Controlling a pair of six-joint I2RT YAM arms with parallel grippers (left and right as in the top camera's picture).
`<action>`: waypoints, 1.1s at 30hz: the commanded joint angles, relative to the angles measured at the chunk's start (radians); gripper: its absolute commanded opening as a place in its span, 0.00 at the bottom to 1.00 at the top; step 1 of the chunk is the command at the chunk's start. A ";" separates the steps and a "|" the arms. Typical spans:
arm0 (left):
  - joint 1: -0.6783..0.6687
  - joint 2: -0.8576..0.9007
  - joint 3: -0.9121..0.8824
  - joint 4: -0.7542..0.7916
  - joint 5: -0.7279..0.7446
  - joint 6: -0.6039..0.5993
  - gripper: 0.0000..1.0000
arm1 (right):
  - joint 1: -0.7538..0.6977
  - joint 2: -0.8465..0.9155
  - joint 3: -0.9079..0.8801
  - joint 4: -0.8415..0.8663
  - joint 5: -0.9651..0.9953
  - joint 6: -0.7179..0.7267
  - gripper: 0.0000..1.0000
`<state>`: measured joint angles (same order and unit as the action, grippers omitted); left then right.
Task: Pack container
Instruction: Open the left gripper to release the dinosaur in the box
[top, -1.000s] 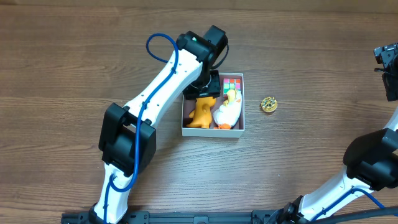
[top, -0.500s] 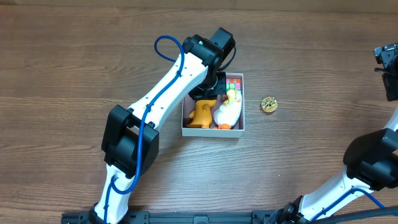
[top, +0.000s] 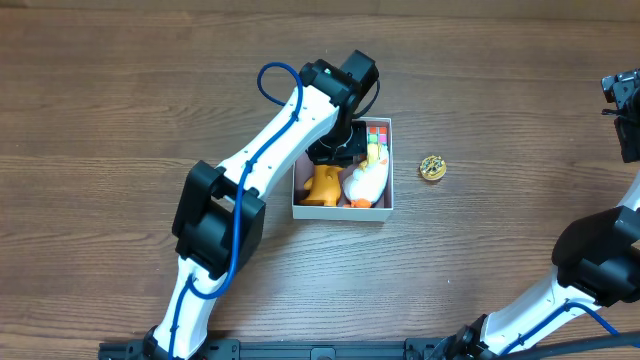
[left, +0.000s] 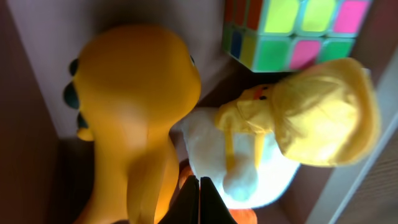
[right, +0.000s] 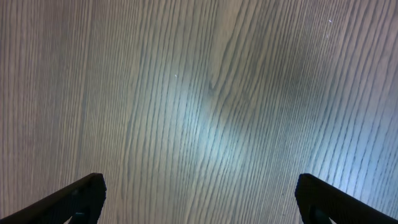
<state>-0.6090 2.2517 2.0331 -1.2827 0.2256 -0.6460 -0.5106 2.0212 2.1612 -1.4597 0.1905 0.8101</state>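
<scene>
The container (top: 340, 213), a shallow white-walled square box, sits mid-table. In it lie an orange dinosaur toy (top: 322, 186), a white duck in a yellow hat (top: 365, 180) and a colour cube (top: 377, 132). My left gripper (top: 338, 150) reaches down into the box's back left part. In the left wrist view, its jaws (left: 199, 199) are shut with nothing between them, just above the gap between the dinosaur (left: 134, 106) and the duck (left: 298, 118), with the cube (left: 298, 31) beyond. My right gripper (right: 199, 199) stands open over bare wood at the far right (top: 625, 110).
A small round gold object (top: 432, 167) lies on the wooden table just right of the container. The left arm (top: 270, 150) stretches diagonally from the front edge to the box.
The left arm has shifted slightly to the right over the box, and its jaws have closed on nothing. The toys and the right arm have not moved.
</scene>
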 joint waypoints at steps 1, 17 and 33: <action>-0.008 0.038 -0.003 -0.002 0.030 0.026 0.04 | -0.001 0.001 -0.002 0.000 0.010 -0.007 1.00; -0.008 0.080 -0.003 -0.012 -0.014 0.036 0.05 | -0.001 0.001 -0.002 0.000 0.010 -0.007 1.00; -0.005 0.083 -0.003 -0.031 -0.089 0.036 0.06 | -0.001 0.001 -0.002 0.000 0.010 -0.007 1.00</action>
<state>-0.6090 2.3165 2.0331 -1.3003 0.1905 -0.6247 -0.5106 2.0212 2.1612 -1.4601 0.1905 0.8104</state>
